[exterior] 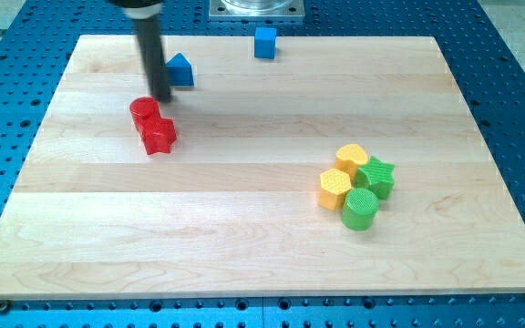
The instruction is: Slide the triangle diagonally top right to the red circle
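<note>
Wooden board point(262, 237): blue triangle point(180, 70) apex-up.

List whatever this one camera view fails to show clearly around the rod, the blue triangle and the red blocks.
- My tip: whether it touches the blue triangle or the red circle cannot be told; the rod covers the triangle's left edge.
- Red circle and red star: they overlap in the camera view, so contact or a gap between them is unclear.
- Rod's upper part: cut off by the view's top edge.
- Blue cube: its far side faces away from the camera.
</note>
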Robot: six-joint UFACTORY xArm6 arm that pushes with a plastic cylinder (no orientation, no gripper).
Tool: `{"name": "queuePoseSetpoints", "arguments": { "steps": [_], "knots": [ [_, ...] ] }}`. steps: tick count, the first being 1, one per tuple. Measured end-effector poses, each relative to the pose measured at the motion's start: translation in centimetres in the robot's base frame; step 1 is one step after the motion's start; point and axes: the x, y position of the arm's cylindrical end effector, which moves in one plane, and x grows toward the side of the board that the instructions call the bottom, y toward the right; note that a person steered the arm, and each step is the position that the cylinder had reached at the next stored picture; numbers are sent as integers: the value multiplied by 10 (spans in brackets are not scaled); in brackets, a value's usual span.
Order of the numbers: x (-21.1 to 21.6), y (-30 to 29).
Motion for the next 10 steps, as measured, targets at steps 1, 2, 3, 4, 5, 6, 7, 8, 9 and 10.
{"name": "queuePoseSetpoints", "arguments": {
  "steps": [1,2,3,4,5,6,7,8,9,10],
  "knots": [
    [-16,-5],
    [-34,52],
    [-22,87],
    [-13,26],
    [-31,14],
    [-37,88],
    [-35,60],
    [-44,10],
    [-62,63],
    [-60,123]
  ]
}}
